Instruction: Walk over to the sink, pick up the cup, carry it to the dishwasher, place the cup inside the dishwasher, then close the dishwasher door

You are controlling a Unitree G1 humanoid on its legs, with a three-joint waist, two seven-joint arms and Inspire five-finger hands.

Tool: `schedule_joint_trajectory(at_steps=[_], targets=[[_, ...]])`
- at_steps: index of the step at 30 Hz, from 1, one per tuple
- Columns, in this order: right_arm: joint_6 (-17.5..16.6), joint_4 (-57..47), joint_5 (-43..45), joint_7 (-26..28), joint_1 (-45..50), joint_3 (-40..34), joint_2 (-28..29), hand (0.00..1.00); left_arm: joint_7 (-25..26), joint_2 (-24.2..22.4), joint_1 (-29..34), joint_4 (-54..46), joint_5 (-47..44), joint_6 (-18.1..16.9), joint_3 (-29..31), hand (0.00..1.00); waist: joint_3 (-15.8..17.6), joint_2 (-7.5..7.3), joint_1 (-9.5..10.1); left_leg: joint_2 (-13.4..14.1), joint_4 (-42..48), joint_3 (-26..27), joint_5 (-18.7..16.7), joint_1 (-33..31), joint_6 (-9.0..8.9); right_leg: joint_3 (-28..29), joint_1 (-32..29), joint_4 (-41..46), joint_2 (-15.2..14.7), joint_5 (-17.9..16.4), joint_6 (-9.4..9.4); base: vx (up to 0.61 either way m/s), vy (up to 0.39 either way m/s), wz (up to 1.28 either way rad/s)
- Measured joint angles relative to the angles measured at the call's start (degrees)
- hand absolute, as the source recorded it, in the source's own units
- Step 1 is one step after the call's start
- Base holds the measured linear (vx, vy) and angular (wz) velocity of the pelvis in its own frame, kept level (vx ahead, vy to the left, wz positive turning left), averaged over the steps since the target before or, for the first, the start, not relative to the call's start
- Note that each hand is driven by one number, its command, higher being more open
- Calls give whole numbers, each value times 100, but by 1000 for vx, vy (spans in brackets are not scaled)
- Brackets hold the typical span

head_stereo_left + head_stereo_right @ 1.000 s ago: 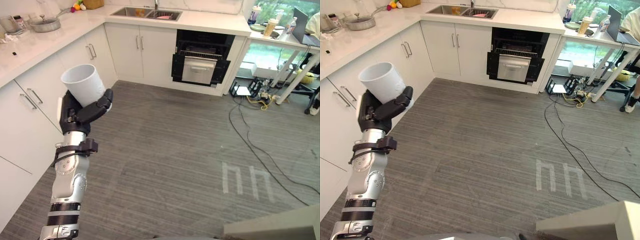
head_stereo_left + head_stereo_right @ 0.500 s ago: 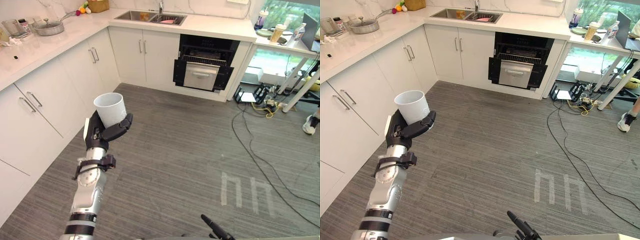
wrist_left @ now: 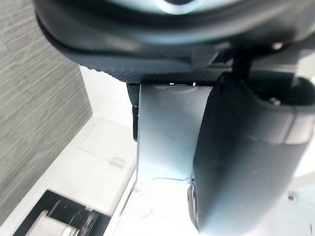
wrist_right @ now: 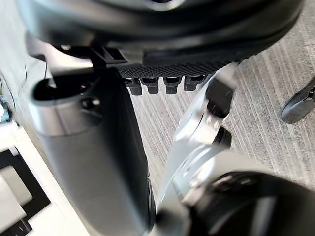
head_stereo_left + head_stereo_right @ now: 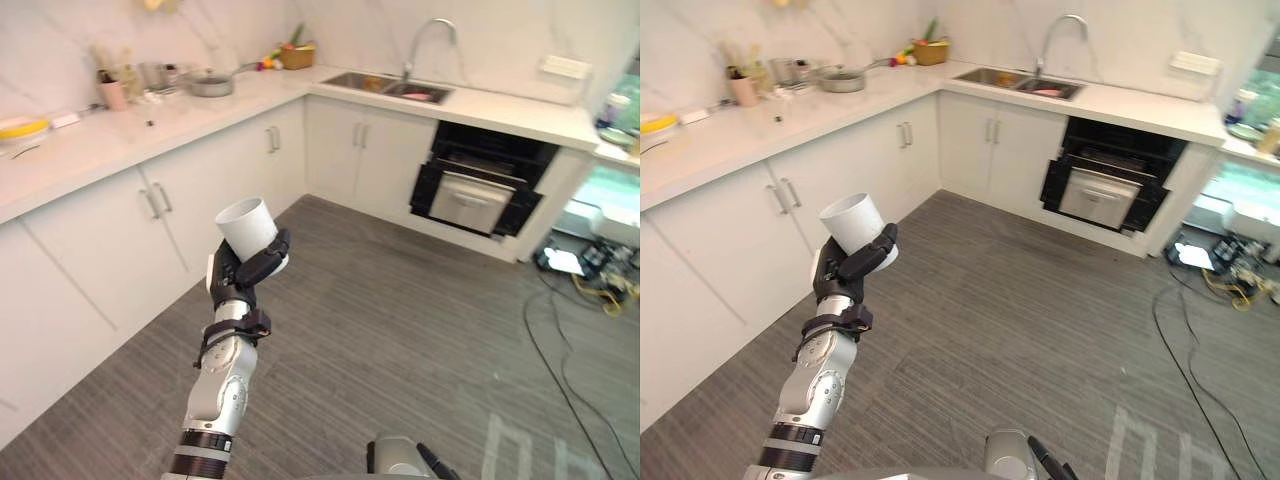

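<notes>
left hand [image 5: 232, 281] | fingers [image 5: 268, 256] clamped round cup [image 5: 248, 224] low down | rim above fingers

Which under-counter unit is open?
The black dishwasher right of the steel sink; its door hangs ajar, while the white cabinet doors sit shut.

White cup held aloft, sink and open dishwasher across the kitchen

The plain white cup [image 5: 247, 224] sits mouth-up, slightly tilted, gripped round its lower half by the left hand [image 5: 243, 272] above the grey floor. The steel sink [image 5: 388, 87] is set into the white countertop along the far wall. Just beside it under the counter is the black dishwasher [image 5: 483, 152], its silver-panelled door [image 5: 468, 201] leaning partly open.
</notes>
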Motion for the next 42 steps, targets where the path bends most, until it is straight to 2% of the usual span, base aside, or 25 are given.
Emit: schedule_joint_trajectory(at_steps=[4,7,9,12,14,15,16,17,19,20,22,23,25,27,29,30,31,32,33,36,37,38,39,40,42], targets=[[-54,-516,74,-92,93,335,97,100,-40,-52,-1,-208,13,120,-161,0,-7,-2,50,213,336,18,-596,383,-213,-446,-74,-1499,211,194,10,396,-167,7],[-353,-1085,75,-117,65,469,64,100,-358,-82,-5,-537,112,297,-533,0,-107,103,120,460,155,366,-806,864,-594,-944,-88,-1260,154,1162,-61,544,-206,-6],[-475,-1381,76,-222,-34,579,57,100,-560,-88,-22,-628,118,421,-719,0,-121,185,82,639,25,554,-538,1020,-838,-1048,-95,-875,230,802,-169,467,-223,10],[-743,-2072,80,-528,-138,944,52,100,-746,-114,11,-631,118,523,-811,0,-155,186,-1,741,251,571,27,1019,-944,-1188,32,-679,227,318,-257,418,-239,17],[-855,-2533,124,-763,-104,1124,77,100,-782,-105,105,-630,226,518,-813,0,-183,234,-22,899,1123,585,404,701,-1136,-1303,372,-906,343,151,-288,340,-218,18],[-936,-2797,132,-850,-19,1156,93,100,-807,-126,167,-631,333,446,-811,0,-198,253,-8,1065,2081,588,918,245,-1257,-1375,631,-1097,446,51,-313,382,-227,10],[-1005,-3001,117,-928,31,1156,82,100,-839,-138,288,-632,406,283,-755,0,-204,283,12,1286,3040,676,1877,-221,-1285,-1362,953,-1366,593,-44,-414,387,-203,0],[-1052,-3060,114,-967,35,1153,70,100,-871,-149,347,-635,433,236,-694,0,-192,295,41,1453,3529,803,2058,-440,-1206,-1340,1130,-1524,684,-47,-455,389,-157,-20],[-1284,-3164,363,-1088,-36,1085,7,100,-921,-167,478,-645,413,132,-531,0,-142,367,127,1838,5026,1127,1412,-1433,-666,-1204,1768,-1929,982,-124,-717,271,-83,-37],[-1321,-3163,499,-1100,-71,1082,-27,100,-941,-152,506,-644,375,115,-501,0,-133,357,154,1809,5055,1178,1223,-1625,-588,-1125,1912,-2009,1007,-153,-743,280,-72,-63],[-1369,-3162,976,-1154,-371,1089,-158,100,-1014,-120,576,-647,247,53,-354,0,-119,343,305,1523,3841,1501,520,-2127,-607,-700,2274,-2210,987,-268,-777,422,-48,-92],[-1372,-3162,1019,-1187,-484,1090,-175,100,-1020,-110,577,-655,231,31,-318,0,-116,336,304,1396,3233,1521,445,-2204,-631,-610,2324,-2231,957,-299,-757,461,26,-89],[-1375,-3155,1109,-1252,-760,1099,-259,100,-1024,-145,641,-813,211,23,-276,0,-135,340,305,840,574,1230,717,-2296,-900,-267,2431,-2283,825,-386,-666,403,96,-71],[-1363,-2989,1103,-1264,-921,1110,-310,100,-1027,-207,808,-1127,213,9,-276,0,-126,438,329,789,-513,893,1234,-2634,-1390,106,2658,-2575,875,-425,-636,550,216,-87],[-1309,-2755,1105,-1242,-940,1113,-320,100,-1033,-168,861,-1210,218,-56,-268,0,-86,479,399,898,-484,940,1677,-2756,-1305,420,2960,-2673,874,-620,-540,522,247,-90],[-1246,-2588,1107,-1241,-906,1114,-318,100,-1034,-161,934,-1211,224,-114,-231,0,-86,461,414,839,-379,916,2195,-2642,-1071,600,3066,-2625,802,-683,-572,542,281,-71],[-1175,-2469,1111,-1245,-907,1112,-335,100,-1035,-173,976,-1214,233,-157,-171,0,-89,452,416,775,-261,864,2281,-2614,-846,708,3024,-2448,724,-706,-590,655,340,-69],[-1008,-2358,1106,-1246,-858,1114,-355,100,-1033,-164,996,-1216,246,-201,-44,0,-79,382,354,594,36,956,1955,-2600,-565,752,2873,-1957,529,-732,-566,546,278,-38],[-938,-2325,1097,-1249,-809,1110,-356,100,-1035,-161,1000,-1218,245,-207,-8,0,-83,342,328,501,126,1017,1859,-2552,-527,747,2827,-1726,436,-736,-543,573,270,-25],[-669,-2219,1089,-1257,-589,1107,-260,100,-1043,-147,1078,-1272,243,-223,223,0,-94,142,331,173,270,1391,1307,-2013,-384,371,2462,-263,-39,-420,180,544,211,-33],[-669,-2211,1072,-1252,-481,1106,-112,100,-1048,-105,1080,-1307,247,-259,296,0,-92,60,324,60,266,1451,1079,-1749,-332,145,2101,672,-244,112,685,375,139,-15],[-669,-2194,1065,-1249,-434,1110,-45,100,-1046,-68,1080,-1315,248,-294,295,0,-95,24,313,10,222,1455,997,-1601,-304,35,1922,1129,-342,525,708,457,158,-13],[-676,-2101,951,-1245,-392,1118,44,100,-1043,-49,1080,-1329,279,-329,266,0,-106,-20,279,-22,123,1466,855,-1313,-271,-164,1524,1972,-537,826,504,428,110,-13],[-689,-1996,833,-1249,-402,1157,71,100,-989,-69,1080,-1330,329,-358,255,0,-97,-9,275,16,85,1464,698,-1044,-273,-338,1107,2660,-569,436,218,419,80,-17],[-708,-1969,829,-1239,-362,1208,94,100,-887,-85,1081,-1329,331,-360,227,0,-33,8,250,146,-119,1445,572,-482,-312,-676,675,2952,-521,23,26,419,-28,-13]])
